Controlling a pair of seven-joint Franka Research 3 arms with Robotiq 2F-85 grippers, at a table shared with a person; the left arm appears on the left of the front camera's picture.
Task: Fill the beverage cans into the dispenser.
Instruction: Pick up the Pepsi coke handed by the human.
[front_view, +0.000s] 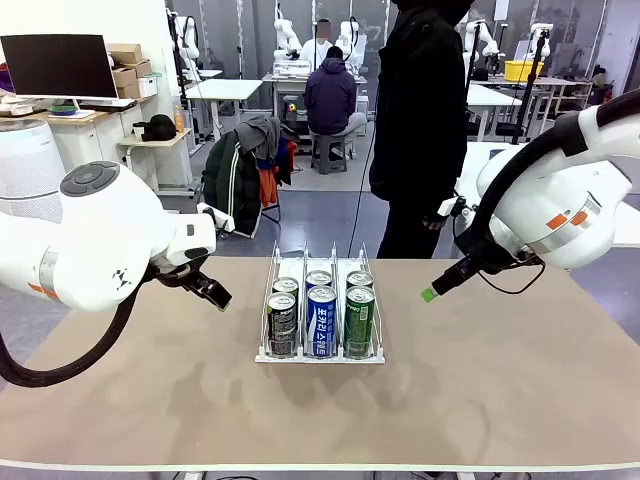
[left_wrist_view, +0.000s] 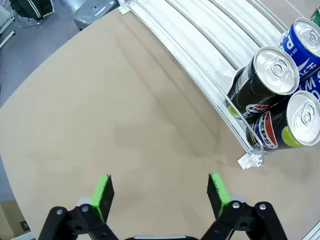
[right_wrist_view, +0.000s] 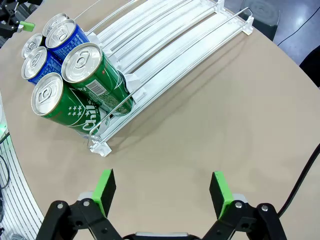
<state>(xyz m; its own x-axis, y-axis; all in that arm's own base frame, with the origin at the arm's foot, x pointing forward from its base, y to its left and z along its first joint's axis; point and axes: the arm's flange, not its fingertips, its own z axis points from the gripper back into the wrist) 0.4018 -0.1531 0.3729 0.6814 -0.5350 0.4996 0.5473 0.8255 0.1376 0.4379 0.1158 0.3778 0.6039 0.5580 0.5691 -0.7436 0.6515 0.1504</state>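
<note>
We see six beverage cans (front_view: 322, 310) standing in the dispenser (front_view: 300, 357) on the table (front_view: 480, 380); our left hand (left_wrist_view: 160, 189) and right hand (right_wrist_view: 162, 189) hover released, empty.

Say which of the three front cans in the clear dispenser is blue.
The middle-lane blue aluminium can, between the black aluminium can on the robot's left and the green aluminium can on its right.

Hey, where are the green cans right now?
In the front view, the two green cans stand one behind the other in the right lane of the dispenser, mid-table, next to the blue cans.
</note>
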